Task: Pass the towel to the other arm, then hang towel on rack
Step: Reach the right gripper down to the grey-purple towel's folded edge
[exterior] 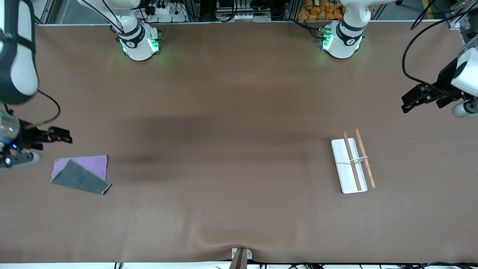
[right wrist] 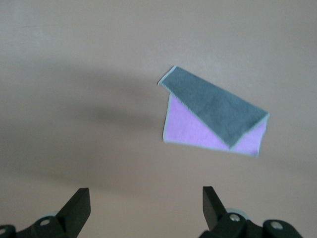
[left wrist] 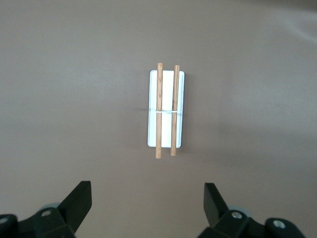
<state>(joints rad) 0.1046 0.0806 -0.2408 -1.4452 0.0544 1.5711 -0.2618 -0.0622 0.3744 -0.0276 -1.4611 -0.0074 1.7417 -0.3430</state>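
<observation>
Towel and rack lie well apart on the brown counter (exterior: 231, 112), both pincers up in the air with jaws spread wide and empty.

The towel (exterior: 81, 173) lies flat at the right arm's end of the counter — purple face up, with one corner folded over to show a dark grey triangle; its long axis runs along the counter's length, the grey flap on the side nearer the front camera. The rack (exterior: 349, 166) sits toward the left arm's end: a white tray with two thin brown rods lying along its length, joined by a white bracket, long axis running from the robots' side toward the camera, slightly slanted. The right pincer (exterior: 61, 135) hangs above the counter just beside the towel; the left pincer (exterior: 409, 102) hovers near the counter's end, apart from the rack.
</observation>
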